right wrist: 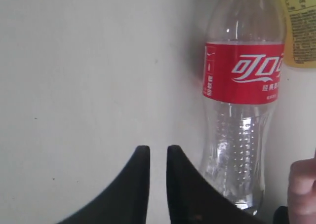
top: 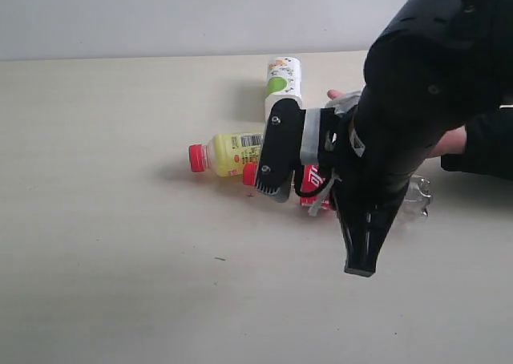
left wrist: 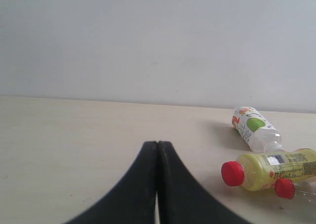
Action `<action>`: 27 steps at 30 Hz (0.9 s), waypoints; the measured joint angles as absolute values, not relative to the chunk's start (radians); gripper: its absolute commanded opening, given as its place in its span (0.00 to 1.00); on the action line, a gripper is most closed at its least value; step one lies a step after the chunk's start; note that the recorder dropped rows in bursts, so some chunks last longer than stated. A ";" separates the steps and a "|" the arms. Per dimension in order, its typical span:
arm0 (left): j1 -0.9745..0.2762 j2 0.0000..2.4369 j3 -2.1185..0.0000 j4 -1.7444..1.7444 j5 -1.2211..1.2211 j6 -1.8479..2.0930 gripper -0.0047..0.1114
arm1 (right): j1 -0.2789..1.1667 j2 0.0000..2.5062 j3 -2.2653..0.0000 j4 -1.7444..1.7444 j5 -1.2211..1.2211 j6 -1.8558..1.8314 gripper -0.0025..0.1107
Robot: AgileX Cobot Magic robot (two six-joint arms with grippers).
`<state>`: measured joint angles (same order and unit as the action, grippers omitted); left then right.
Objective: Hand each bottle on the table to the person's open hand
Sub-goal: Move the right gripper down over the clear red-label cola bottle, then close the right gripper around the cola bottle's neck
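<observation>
On the table (top: 120, 260) lies a yellow bottle (top: 232, 153) with a red cap, also in the left wrist view (left wrist: 276, 168). Beside it lies the clear slim bottle (top: 314, 179) with a red label (right wrist: 242, 110). Behind them is one green-and-white labelled bottle (top: 282, 82) (left wrist: 252, 128); a second one does not show. My right gripper (top: 271, 186) (right wrist: 158, 152) hovers near the slim bottle's body, narrowly open, holding nothing. The left gripper (left wrist: 157, 145) is shut and empty, away from the bottles. The person's open hand (top: 450, 143) is mostly hidden behind my right arm.
My large black right arm (top: 417, 99) blocks much of the right side of the exterior view. A dark sleeve (top: 485, 147) reaches in from the right edge. A fingertip (right wrist: 302, 184) shows near the slim bottle's base. A pale wall runs behind the table.
</observation>
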<state>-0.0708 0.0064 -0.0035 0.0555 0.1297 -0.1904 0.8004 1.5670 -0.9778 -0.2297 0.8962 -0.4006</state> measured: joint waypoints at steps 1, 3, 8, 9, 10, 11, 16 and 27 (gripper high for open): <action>-0.071 0.006 -0.003 0.055 0.130 -0.190 0.04 | 0.800 1.575 -0.978 -0.242 0.892 -0.401 0.24; -0.071 0.006 -0.003 0.055 0.130 -0.190 0.04 | 0.800 1.590 -0.978 -0.251 0.869 -0.399 0.24; -0.071 0.006 -0.003 0.055 0.130 -0.190 0.04 | 0.800 1.597 -0.978 -0.237 0.776 -0.388 0.35; -0.071 0.006 -0.003 0.055 0.130 -0.190 0.04 | 0.800 1.599 -0.978 -0.244 0.767 -0.377 0.45; -0.071 0.006 -0.003 0.055 0.130 -0.190 0.04 | 0.800 1.604 -0.978 -0.254 0.753 -0.373 0.50; -0.071 0.006 -0.003 0.055 0.130 -0.190 0.04 | 0.800 1.606 -0.978 -0.257 0.749 -0.373 0.54; -0.071 0.006 -0.003 0.055 0.130 -0.190 0.04 | 0.800 1.645 -0.978 -0.264 0.647 -0.385 0.67; -0.071 0.006 -0.003 0.055 0.130 -0.190 0.04 | 0.801 1.766 -0.978 -0.531 0.600 -0.214 0.77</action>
<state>-0.0708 0.0064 -0.0035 0.0555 0.1297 -0.1904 0.8011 1.7661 -0.9778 -0.5311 0.6002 -0.2142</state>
